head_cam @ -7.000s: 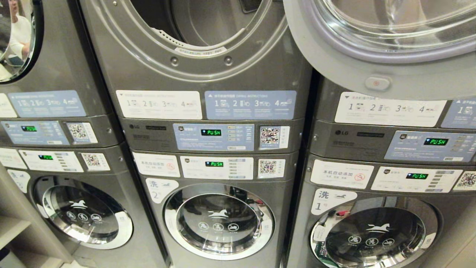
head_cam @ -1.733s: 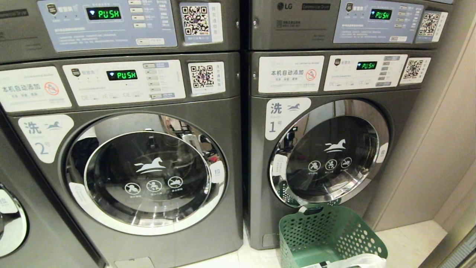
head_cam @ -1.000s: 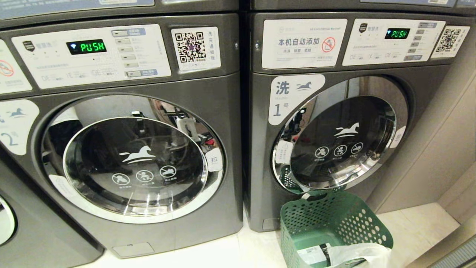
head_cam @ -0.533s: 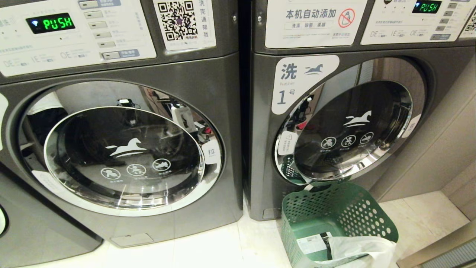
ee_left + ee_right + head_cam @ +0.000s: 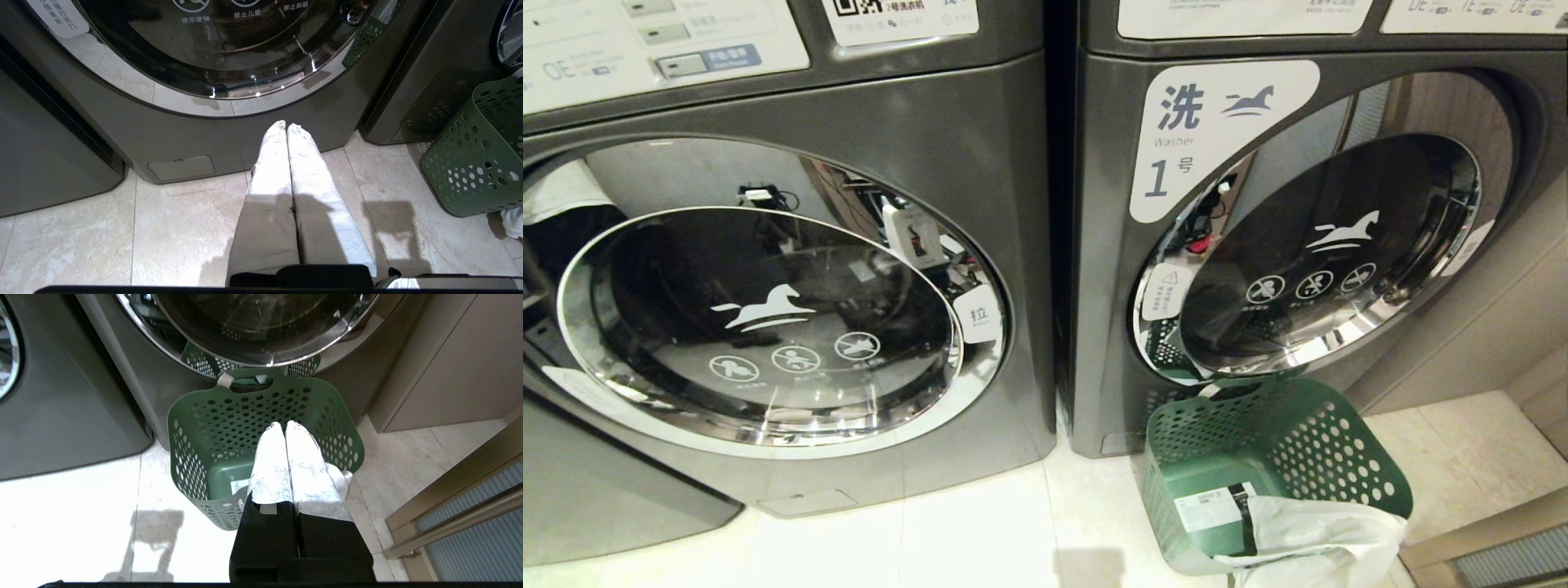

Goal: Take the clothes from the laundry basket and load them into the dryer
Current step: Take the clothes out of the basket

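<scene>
Laundry basket [image 5: 1282,457]: on floor, touching washer 1 [image 5: 1307,245]
White clothes [image 5: 1315,543]: draped over basket rim
Left hand [image 5: 286,127]: fingers together, empty
Right hand [image 5: 282,425]: fingers together, above basket

The view has tilted down toward the laundry basket [image 5: 1274,457] and floor [image 5: 980,539].
</scene>
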{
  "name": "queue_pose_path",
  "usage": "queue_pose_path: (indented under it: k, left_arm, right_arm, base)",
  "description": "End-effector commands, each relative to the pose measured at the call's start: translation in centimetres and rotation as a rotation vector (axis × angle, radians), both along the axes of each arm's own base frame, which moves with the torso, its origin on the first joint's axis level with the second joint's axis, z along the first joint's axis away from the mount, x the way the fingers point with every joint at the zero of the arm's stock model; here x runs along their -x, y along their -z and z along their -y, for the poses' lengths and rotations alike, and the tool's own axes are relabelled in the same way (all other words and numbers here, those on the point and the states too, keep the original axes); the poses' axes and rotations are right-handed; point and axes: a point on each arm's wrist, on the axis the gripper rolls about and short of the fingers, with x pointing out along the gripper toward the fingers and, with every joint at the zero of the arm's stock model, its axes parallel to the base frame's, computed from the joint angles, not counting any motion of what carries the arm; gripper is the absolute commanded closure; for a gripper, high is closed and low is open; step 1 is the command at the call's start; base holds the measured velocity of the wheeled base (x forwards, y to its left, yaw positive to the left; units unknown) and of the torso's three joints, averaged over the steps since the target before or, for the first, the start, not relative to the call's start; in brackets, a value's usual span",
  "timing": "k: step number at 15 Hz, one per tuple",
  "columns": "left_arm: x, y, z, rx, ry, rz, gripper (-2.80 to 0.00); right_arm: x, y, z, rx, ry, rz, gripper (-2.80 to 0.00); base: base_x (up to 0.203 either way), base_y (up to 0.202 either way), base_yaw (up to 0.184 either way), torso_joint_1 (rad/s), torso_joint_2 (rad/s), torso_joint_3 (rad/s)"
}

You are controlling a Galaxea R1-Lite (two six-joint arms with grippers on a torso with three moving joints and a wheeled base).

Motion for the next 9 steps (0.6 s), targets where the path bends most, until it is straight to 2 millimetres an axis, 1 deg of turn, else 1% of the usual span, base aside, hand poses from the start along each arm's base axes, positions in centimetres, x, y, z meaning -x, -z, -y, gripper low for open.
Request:
queue_pose_path:
  k: [1,9]
  left_arm:
    - [0.00,0.05,0.00,0.000,0.000,0.000,0.00]
    - [0.00,0.06,0.00,0.000,0.000,-0.001,0.00]
  right_arm:
    - [-0.14,0.50,0.00,0.000,0.000,-0.018,0.00]
    - [-0.13,0.51,0.00,0.001,0.000,-0.021,0.00]
  base:
    - [0.000,0.000,0.000,-0.002,0.00,-0.196]
    - [0.000,0.000,0.000,0.003,0.00,-0.200]
